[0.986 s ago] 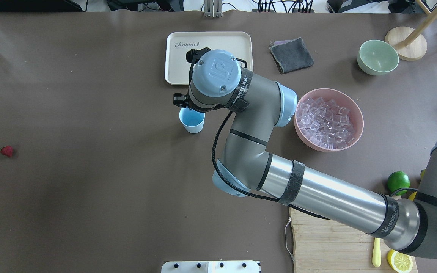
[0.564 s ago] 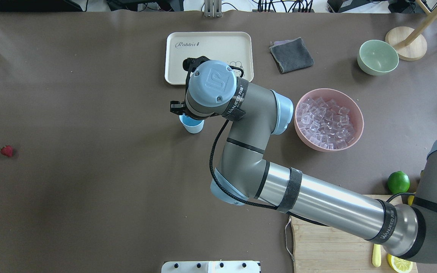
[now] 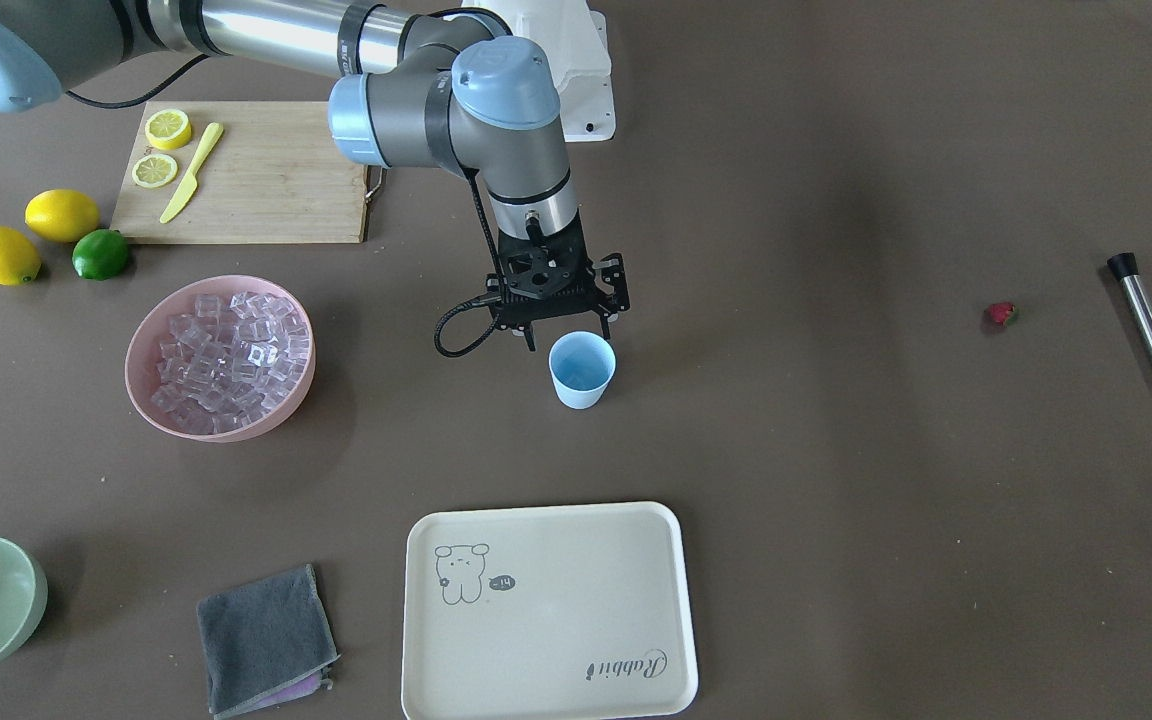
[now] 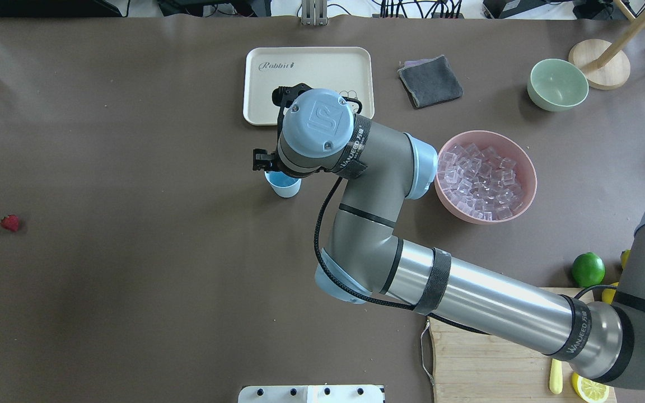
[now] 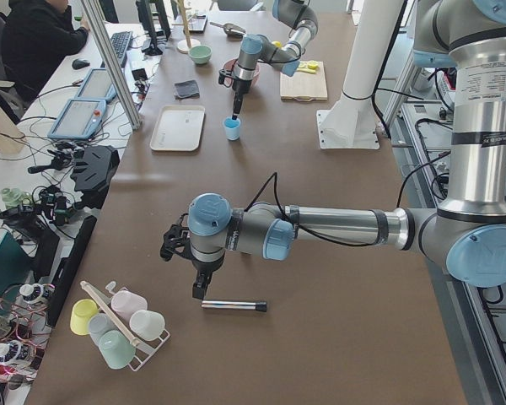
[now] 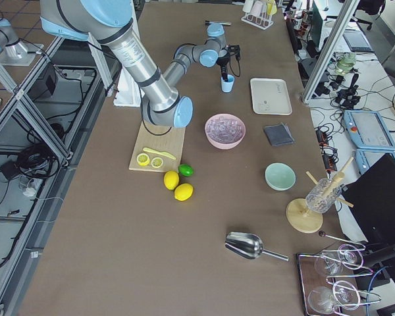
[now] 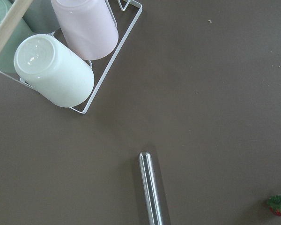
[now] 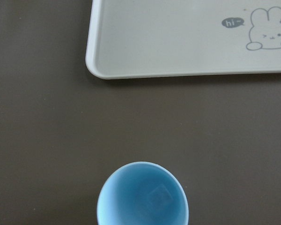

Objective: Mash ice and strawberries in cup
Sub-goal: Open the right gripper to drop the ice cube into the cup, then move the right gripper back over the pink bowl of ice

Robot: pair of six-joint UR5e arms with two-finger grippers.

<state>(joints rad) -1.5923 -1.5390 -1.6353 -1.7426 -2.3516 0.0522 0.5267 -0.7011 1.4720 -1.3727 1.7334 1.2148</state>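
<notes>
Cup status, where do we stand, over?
Right gripper over the cup, open; left gripper above the muddler. One ice cube in the cup, strawberry out on the table. Nothing blocking.

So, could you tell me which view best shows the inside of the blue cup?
The right wrist view: it looks straight down into the cup, showing what looks like one ice cube inside. Front-facing shows it whole but small; overhead, the right arm covers part; the side views show it tiny.

The cup (image 3: 581, 372) is smooth matt plastic, the ice (image 3: 226, 345) clear and glassy, the cutting board (image 3: 266, 190) bare wood, the cloth (image 3: 261, 635) soft fabric, the rod (image 3: 1149, 330) polished metal.
</notes>
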